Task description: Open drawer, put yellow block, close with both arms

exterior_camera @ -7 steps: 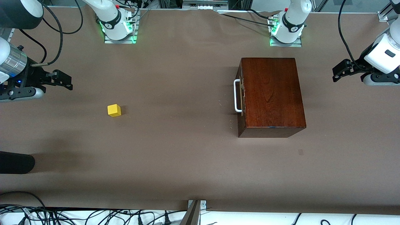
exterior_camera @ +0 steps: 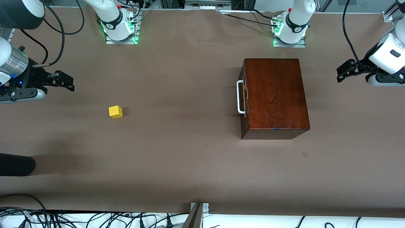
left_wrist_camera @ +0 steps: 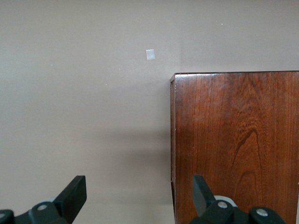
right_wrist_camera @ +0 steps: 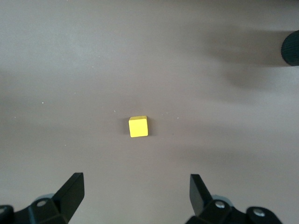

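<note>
The dark mahogany box (exterior_camera: 275,96) stands toward the left arm's end of the table, its drawer shut, the white bar handle (exterior_camera: 240,97) facing the table's middle. The box's top also shows in the left wrist view (left_wrist_camera: 233,144). The yellow block (exterior_camera: 115,111) lies toward the right arm's end; it shows in the right wrist view (right_wrist_camera: 138,126). My left gripper (exterior_camera: 343,72) is open and empty, up in the air beside the box at the table's end. My right gripper (exterior_camera: 66,83) is open and empty, up in the air near the block.
A dark rounded object (exterior_camera: 15,164) lies at the table's edge at the right arm's end, nearer the camera than the block. A small pale mark (exterior_camera: 304,154) is on the cloth nearer the camera than the box. Cables run along the near edge.
Both grippers have stayed practically in place. The block and the box have not moved.
</note>
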Robot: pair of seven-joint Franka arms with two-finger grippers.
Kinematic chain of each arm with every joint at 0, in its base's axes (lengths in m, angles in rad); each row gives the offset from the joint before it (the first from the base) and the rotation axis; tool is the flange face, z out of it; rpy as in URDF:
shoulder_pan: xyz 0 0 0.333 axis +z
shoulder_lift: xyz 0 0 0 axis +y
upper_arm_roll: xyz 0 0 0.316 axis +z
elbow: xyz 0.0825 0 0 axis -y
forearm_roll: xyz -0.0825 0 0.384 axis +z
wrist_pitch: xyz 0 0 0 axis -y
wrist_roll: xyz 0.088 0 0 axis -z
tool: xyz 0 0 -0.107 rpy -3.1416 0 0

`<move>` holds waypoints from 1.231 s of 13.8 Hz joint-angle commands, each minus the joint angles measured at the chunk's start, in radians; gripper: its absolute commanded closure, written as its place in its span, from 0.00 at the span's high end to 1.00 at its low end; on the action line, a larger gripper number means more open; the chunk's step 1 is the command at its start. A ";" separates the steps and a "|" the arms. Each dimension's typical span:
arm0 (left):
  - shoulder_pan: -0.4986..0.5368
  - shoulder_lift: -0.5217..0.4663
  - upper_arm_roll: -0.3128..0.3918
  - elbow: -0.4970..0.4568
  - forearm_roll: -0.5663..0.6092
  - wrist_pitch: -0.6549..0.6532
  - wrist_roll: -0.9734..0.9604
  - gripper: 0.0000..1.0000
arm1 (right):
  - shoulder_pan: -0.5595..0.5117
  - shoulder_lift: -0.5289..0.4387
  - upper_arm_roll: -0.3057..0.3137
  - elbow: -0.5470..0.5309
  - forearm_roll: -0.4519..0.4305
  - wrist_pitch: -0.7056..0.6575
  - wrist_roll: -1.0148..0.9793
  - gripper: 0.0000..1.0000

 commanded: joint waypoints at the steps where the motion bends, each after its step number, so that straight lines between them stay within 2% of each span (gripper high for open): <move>1: -0.003 0.016 -0.002 0.040 -0.001 -0.033 -0.003 1.00 | 0.002 0.006 0.002 0.025 -0.008 -0.014 -0.005 1.00; 17: -0.004 0.016 -0.050 0.057 0.001 -0.070 -0.001 1.00 | 0.002 0.006 0.007 0.025 -0.008 -0.012 -0.007 1.00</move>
